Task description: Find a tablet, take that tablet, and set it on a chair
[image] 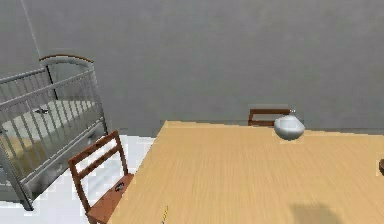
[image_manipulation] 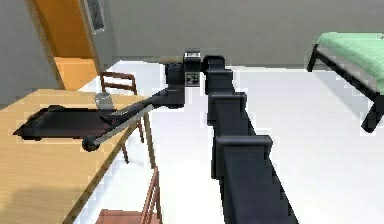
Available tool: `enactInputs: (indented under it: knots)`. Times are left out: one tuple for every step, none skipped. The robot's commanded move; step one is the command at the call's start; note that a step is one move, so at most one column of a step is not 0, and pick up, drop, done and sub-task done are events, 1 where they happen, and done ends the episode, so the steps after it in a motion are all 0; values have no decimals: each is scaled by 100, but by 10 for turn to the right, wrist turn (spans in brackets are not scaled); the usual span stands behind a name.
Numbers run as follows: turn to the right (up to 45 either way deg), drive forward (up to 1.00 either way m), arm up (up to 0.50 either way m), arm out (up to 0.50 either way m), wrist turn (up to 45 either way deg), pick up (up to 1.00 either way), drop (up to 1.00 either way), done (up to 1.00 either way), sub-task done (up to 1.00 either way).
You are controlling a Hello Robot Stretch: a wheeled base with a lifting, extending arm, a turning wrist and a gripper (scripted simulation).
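— Seen the tablet [image_manipulation: 52,122]?
— Probably: dark, flat, lying on the wooden table [image_manipulation: 40,180] at the left, close to its right edge.
— And the gripper [image_manipulation: 97,142]?
— Slants down and left from the arm [image_manipulation: 235,130] to that same edge, right at the tablet's near corner. Cannot tell the grip's state, nor whether holding anything, given the slab just behind.
— Worth fearing what?
— A shallow catch on one corner, most likely. Could tilt the thin slab and drop it back on the wood, or over the edge to the floor [image_manipulation: 190,150]. Might merely shove it farther left instead of lifting.
— And after that?
— Should steer clear of the small grey thing [image_manipulation: 105,100] just beyond, then pick a seat: far chair [image_manipulation: 122,85] or near chair [image_manipulation: 152,195]. Small seats; easy to leave the tablet overhanging and lose it if set down askew.
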Motion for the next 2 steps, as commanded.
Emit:
enactInputs:
  knots:
    - [0, 0, -40, 0, 0, 0, 0, 0, 0]
    - [0, 0, -50, 0, 0, 0, 0, 0, 0]
